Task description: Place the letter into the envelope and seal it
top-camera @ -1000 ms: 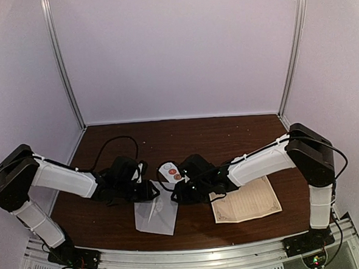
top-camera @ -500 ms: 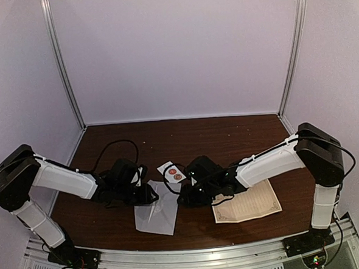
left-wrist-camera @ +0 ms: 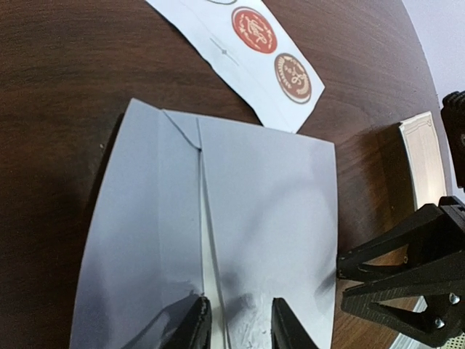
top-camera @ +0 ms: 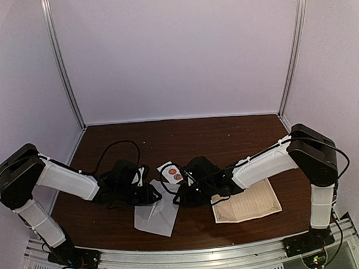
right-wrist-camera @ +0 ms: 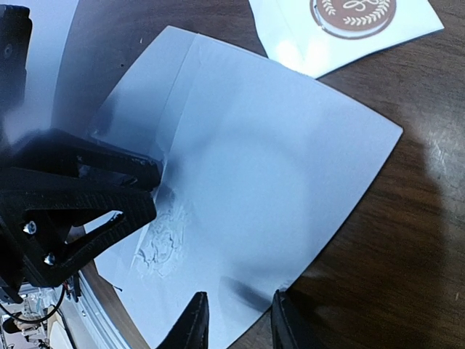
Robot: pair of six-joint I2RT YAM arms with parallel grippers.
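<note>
Both arms' jaws straddle the envelope's [left-wrist-camera: 254, 218] edges.

— How do the arms sit?
— Both reach inward from their bases. The left arm [top-camera: 63, 178] climbs to a raised elbow at the left edge, then slopes down toward the middle. The right arm [top-camera: 263, 164] mirrors it from the right.
— And the grippers?
— The left gripper [top-camera: 150, 194] and the right gripper [top-camera: 178, 195] face each other at the centre, near but apart, with their tips low and angled down.
— Jaws?
— On each, the fingers stand a narrow gap apart. Whether either pair is clamping anything, I can't tell.
</note>
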